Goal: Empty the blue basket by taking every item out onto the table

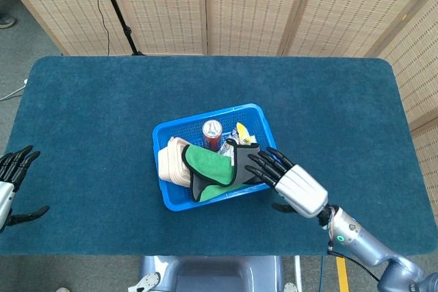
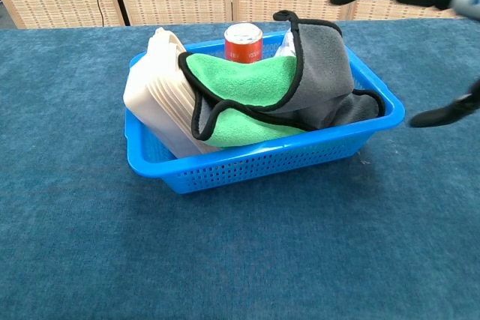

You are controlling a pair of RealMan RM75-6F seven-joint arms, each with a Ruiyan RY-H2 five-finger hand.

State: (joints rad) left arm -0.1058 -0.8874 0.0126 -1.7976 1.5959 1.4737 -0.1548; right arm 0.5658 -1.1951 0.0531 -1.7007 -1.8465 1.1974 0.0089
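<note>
The blue perforated plastic basket (image 1: pixel 209 169) sits mid-frame on the dark blue carpeted counter (image 1: pixel 102 114), holding a green-and-grey black-edged cloth (image 1: pixel 215 165), a cream ribbed plastic case (image 1: pixel 171 162), a red drink can (image 1: pixel 212 131) and a yellow packet (image 1: pixel 243 133). The right hand (image 1: pixel 287 184), fingers spread and empty, reaches over the basket's right rim. The left hand (image 1: pixel 10 186) hangs open at the lower left edge.

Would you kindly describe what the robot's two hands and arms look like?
The right hand has black fingers and a silver-white back. Its silver forearm carries a dark wrist ring with a small green light and a thin cable. The left hand, at the frame edge, shows the same black fingers and pale back.
</note>
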